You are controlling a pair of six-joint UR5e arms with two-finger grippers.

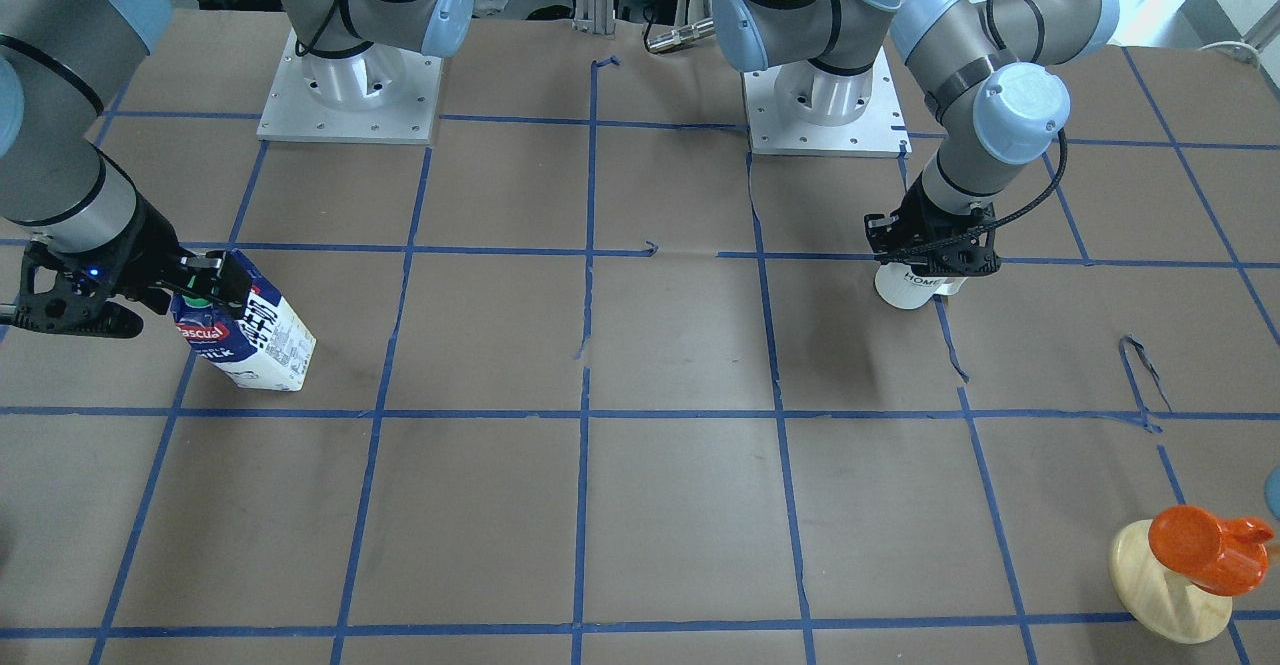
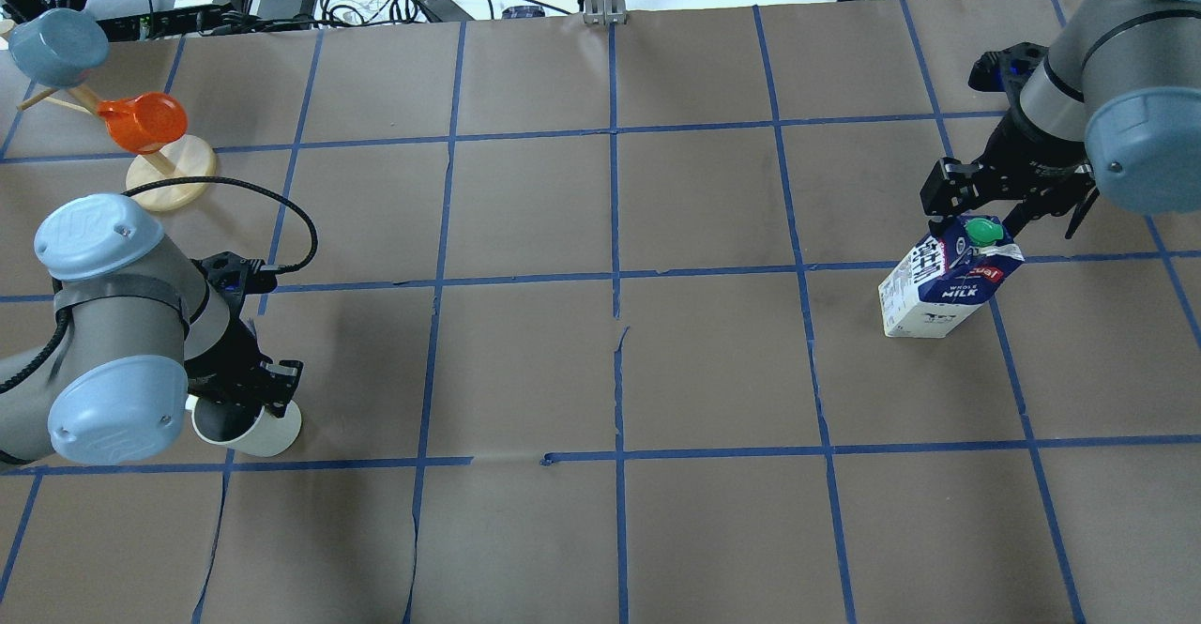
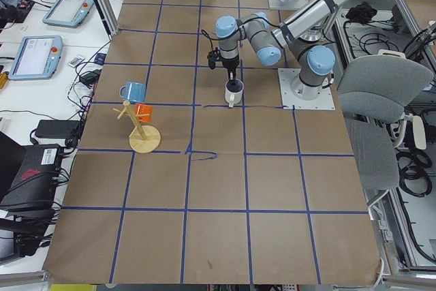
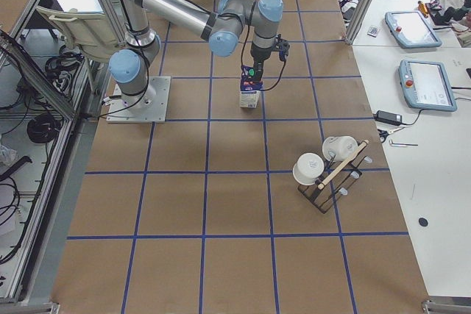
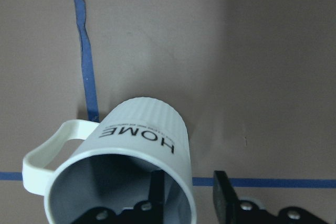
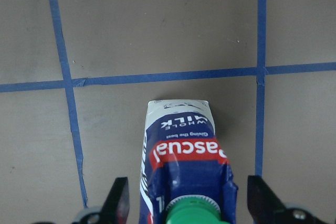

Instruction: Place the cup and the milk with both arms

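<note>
The white cup [image 1: 905,290] marked "HOME" stands on the brown table; it also shows in the overhead view [image 2: 267,432] and the left wrist view [image 5: 142,129]. My left gripper [image 5: 186,198] is open, one finger inside the rim and one outside, with small gaps to the wall. It shows from the front [image 1: 935,267] too. The blue and white milk carton [image 2: 938,291] with a green cap stands upright on the table. My right gripper [image 6: 186,208] is open over its top, fingers wide on both sides, not touching. The carton also shows from the front [image 1: 255,340].
A wooden mug tree [image 2: 169,178] with an orange cup [image 2: 145,122] and a blue cup [image 2: 56,42] stands at the far left of the table. In the exterior right view a rack [image 4: 324,174] holds white cups. The arm bases [image 1: 350,95] sit at the robot's edge.
</note>
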